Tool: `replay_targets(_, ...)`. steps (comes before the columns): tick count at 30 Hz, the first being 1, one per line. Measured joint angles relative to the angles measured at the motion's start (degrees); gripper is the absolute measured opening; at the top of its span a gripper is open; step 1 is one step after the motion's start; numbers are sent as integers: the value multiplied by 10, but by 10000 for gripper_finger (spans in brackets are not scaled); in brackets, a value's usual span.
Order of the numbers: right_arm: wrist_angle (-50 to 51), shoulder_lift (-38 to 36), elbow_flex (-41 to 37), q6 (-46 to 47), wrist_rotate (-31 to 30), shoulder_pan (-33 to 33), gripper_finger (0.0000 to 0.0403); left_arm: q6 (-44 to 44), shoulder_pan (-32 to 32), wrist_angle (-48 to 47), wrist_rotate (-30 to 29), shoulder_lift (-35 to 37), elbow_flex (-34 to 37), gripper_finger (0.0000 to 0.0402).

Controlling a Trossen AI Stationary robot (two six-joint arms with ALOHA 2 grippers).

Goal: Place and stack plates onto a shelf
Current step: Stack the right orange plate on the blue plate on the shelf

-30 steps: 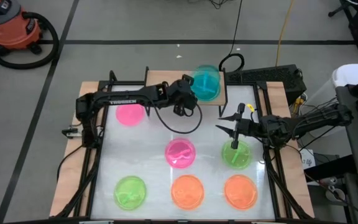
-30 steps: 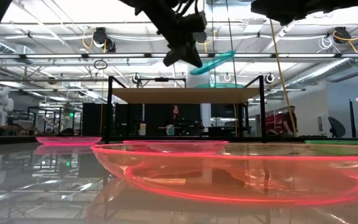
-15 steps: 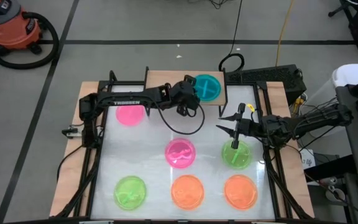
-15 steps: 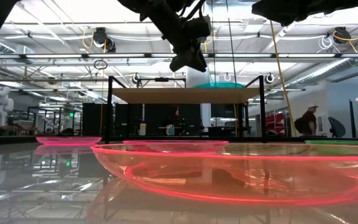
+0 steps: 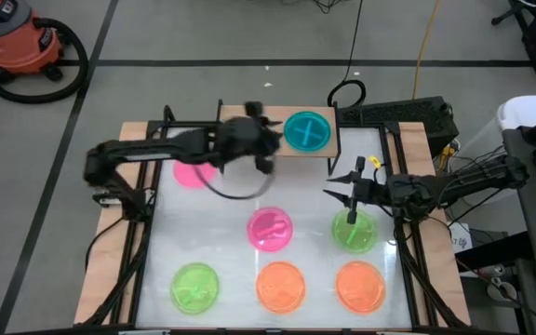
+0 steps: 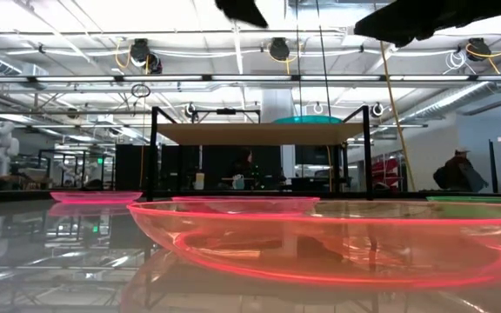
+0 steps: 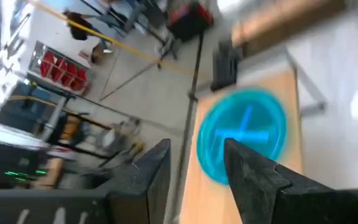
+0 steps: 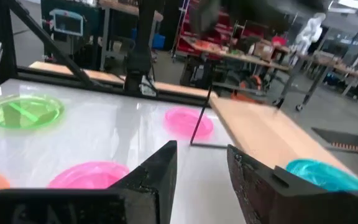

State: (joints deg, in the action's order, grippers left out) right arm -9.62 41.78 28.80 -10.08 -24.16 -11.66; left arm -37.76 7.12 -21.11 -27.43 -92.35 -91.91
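Observation:
A teal plate [image 5: 307, 130] lies flat on the right end of the shelf [image 5: 249, 119], a light-wood board on black legs at the table's far edge; it also shows in the low view [image 6: 307, 119] and the left wrist view [image 7: 244, 140]. My left gripper [image 5: 268, 140] hangs open just left of that plate, above the shelf, with nothing between its fingers [image 7: 247, 177]. My right gripper [image 5: 352, 193] waits open above a green plate [image 5: 355, 231] at the table's right. On the table lie two pink plates [image 5: 270, 229] [image 5: 194, 174], another green plate [image 5: 194, 287] and two orange plates [image 5: 280, 286] [image 5: 360, 285].
Wooden boards [image 5: 100, 270] run along the table's left and right sides. A dark box [image 5: 408, 116] and cables lie beyond the far right corner. An orange vacuum [image 5: 21, 42] stands on the floor at the far left. A person [image 6: 459, 169] shows in the room behind.
My left gripper has opened and let go of the teal plate, which was tilted above the shelf and now lies flat on it. The gripper has then risen and drawn back toward the table's left edge.

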Motion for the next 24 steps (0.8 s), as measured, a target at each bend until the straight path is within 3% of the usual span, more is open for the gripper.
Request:
replay_targets(4,29,0,0,36,1,0,123,103,-11,30,52,101,67,154)
replay_targets(7,48,0,0,69,4,0,123,155,-31,103,64,180,177,154)
replay_targets(13,36,10,0,79,85,0,123,214,-87,362,60,294,423,154)
replay_targets(19,-41,53,0,65,77,2,123,252,-113,573,53,322,572,154)
replay_targets(24,-59,99,-1,101,88,9,123,277,-125,578,53,316,619,154)
